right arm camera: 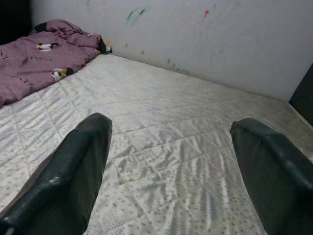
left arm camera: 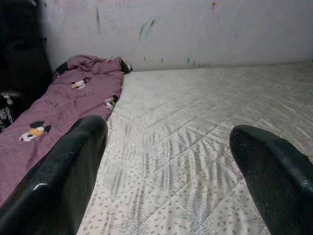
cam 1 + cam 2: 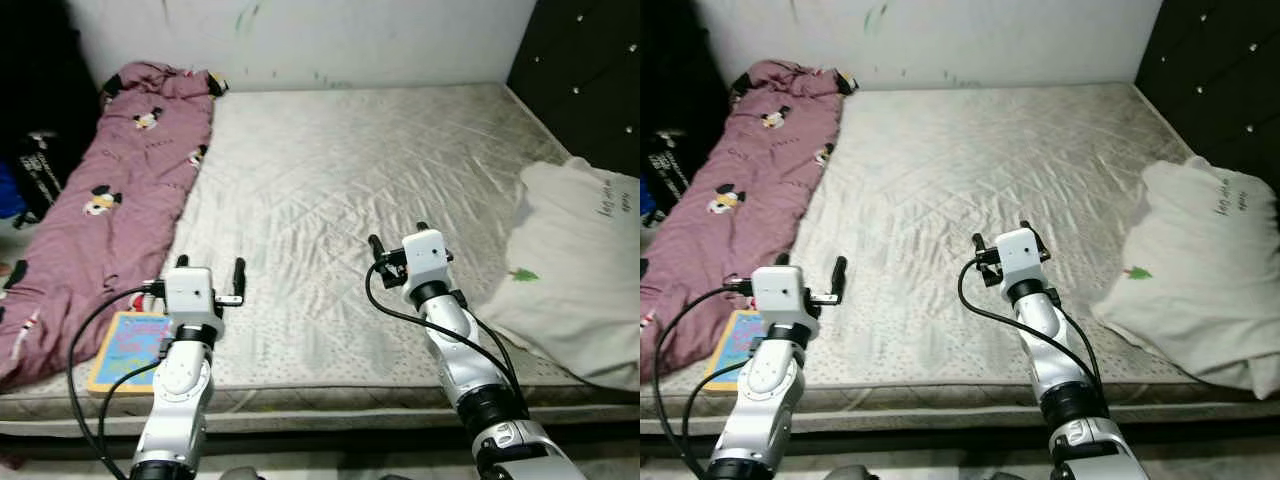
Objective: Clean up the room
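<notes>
Sprawling purple cartoon-print blanket [image 3: 110,190], rumpled lengthwise.

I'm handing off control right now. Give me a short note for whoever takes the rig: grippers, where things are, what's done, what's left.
Left gripper: open, empty, over the near edge of the quilted white mattress.
Right gripper: open, empty, over the mattress middle.
Purple cartoon-print blanket lies rumpled along the robot's left side; colourful flat book at the near left corner; white pillow on the right.
Done: nothing held yet.
Left: blanket and book, probably.

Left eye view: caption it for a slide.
Both open grippers, left and right, hover over a quilted white mattress between a purple cartoon-print blanket and white pillow.
</notes>
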You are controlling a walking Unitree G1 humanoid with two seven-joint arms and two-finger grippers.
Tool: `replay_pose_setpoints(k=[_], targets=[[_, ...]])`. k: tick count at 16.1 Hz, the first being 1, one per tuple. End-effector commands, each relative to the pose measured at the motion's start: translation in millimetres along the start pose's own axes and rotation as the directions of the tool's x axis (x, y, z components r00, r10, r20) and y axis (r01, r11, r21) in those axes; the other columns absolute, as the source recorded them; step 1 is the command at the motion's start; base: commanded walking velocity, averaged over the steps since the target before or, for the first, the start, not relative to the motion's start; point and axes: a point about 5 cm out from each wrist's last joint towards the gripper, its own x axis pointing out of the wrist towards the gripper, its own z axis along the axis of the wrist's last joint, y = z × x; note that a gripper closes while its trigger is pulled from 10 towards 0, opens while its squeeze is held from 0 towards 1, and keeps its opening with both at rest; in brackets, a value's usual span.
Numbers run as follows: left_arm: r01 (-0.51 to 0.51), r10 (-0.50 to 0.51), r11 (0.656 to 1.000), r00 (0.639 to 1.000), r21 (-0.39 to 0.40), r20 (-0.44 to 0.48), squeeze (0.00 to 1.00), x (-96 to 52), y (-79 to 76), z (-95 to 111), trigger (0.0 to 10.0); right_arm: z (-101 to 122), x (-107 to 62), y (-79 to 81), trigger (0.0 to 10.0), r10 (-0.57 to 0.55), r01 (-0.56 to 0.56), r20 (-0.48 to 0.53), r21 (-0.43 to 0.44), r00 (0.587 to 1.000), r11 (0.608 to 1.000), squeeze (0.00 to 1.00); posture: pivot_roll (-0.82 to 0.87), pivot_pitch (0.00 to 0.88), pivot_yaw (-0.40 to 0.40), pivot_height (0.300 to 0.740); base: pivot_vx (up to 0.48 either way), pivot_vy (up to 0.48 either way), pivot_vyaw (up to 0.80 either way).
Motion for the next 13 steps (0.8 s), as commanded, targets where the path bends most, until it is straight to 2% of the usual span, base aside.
replay_pose_setpoints(k=[1, 13], targets=[[0.004, -0.004, 1.000, 1.000, 0.003, -0.004, 0.00, 0.9, -1.8, 0.5, 10.0, 3.2, 2.0, -4.1, 10.0, -0.007, 0.008, 0.012, -0.012, 1.000, 1.000, 0.00, 0.04, 0.000, 0.031, 0.740, 0.000, -0.435, 0.00], [0.003, -0.003, 1.000, 1.000, -0.003, -0.001, 0.00, 1.0, -3.0, 0.1, 10.0, 3.5, 2.8, -4.3, 10.0, 0.004, -0.004, 0.013, -0.031, 1.000, 1.000, 0.00, 0.04, 0.000, 0.025, 0.740, 0.000, -0.422, 0.00]])
